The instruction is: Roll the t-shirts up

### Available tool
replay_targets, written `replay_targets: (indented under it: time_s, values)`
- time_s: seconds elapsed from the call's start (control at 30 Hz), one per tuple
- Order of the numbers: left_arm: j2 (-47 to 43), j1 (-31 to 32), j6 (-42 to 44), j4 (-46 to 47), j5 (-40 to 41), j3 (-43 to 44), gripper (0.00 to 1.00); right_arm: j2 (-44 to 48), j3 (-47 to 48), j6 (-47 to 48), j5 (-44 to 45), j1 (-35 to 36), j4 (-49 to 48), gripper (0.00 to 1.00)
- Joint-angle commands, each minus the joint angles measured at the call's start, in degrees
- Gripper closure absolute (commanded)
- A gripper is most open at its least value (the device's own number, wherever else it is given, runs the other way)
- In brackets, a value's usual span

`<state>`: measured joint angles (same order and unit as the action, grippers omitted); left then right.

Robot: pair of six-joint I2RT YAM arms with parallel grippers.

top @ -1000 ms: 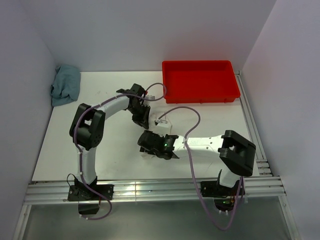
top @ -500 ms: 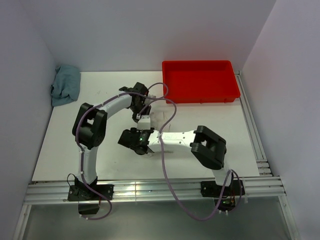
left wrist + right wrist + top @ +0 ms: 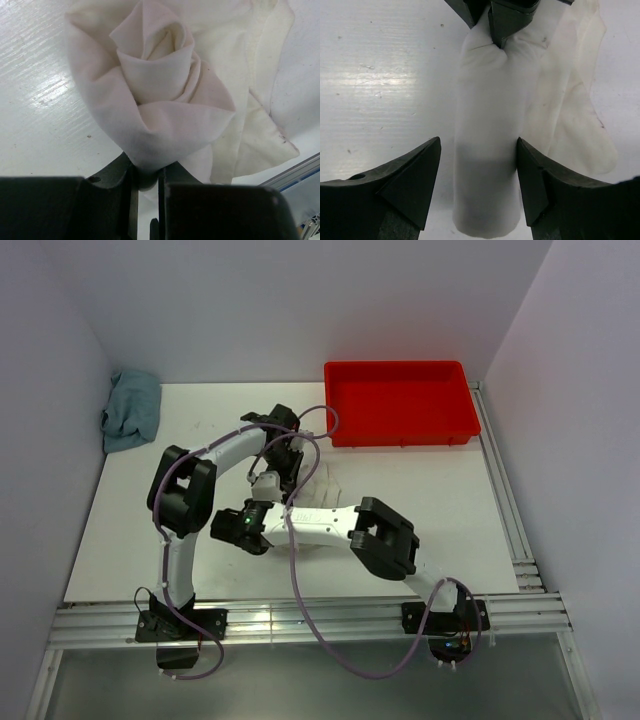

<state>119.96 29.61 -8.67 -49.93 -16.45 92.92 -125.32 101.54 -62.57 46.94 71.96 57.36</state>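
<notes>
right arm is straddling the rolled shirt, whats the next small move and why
Probably close the right gripper on the t-shirt. Its jaws stand open on either side of the roll, apparently not touching it, while the left gripper is shut on the far end. A loose flap lies beside the roll, so a second grip would likely help finish it.
</notes>
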Motion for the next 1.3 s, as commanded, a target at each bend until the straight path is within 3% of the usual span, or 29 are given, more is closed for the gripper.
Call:
replay_targets:
  time_s: [0.0, 0.2, 0.43, 0.53, 0.57, 0.67, 0.77, 1.0, 1.13, 1.27]
  values:
    - [4.2, -0.1, 2.3, -1.2, 10.6, -0.8, 1.0, -2.6, 4.0, -2.4, 5.3, 0.4, 6.4, 0.32]
    - [4.8, 0.4, 2.2, -1.3, 10.4, -0.4, 0.98, -4.7, 4.3, -2.2, 5.6, 0.3, 6.9, 0.34]
    - [5.1, 0.3, 2.8, -1.6, 9.4, 0.1, 0.86, -5.0, 0.9, -3.7, 4.0, 0.4, 6.8, 0.6]
    - [5.5, 0.3, 3.1, -2.2, 8.3, 1.3, 0.77, -2.6, -3.8, -4.8, 2.5, 0.2, 4.6, 0.61]
    - [5.4, 0.3, 3.2, -2.3, 7.8, 2.2, 0.73, -1.3, -5.7, -4.8, 1.6, 0.2, 0.8, 0.61]
    - [4.7, -0.5, 4.3, -2.7, 4.2, 4.5, 0.41, 5.9, -17.0, -2.3, -3.5, -0.6, -13.6, 0.62]
    - [3.4, -2.4, 5.6, -2.7, -2.4, 6.9, 0.25, 14.1, -29.3, 0.8, -9.7, -2.2, -29.8, 0.62]
    - [-2.8, -7.5, 11.2, 0.9, -19.1, 3.8, 0.16, 26.3, -54.2, 3.9, -26.3, -8.2, -62.0, 0.63]
    - [-6.3, -9.6, 12.9, 5.4, -26.5, -1.5, 0.14, 28.7, -63.1, 1.7, -35.1, -12.3, -79.6, 0.63]
    - [-8.2, -10.3, 14.0, 9.3, -29.7, -7.3, 0.13, 27.9, -67.9, -1.4, -40.2, -15.2, -89.2, 0.64]
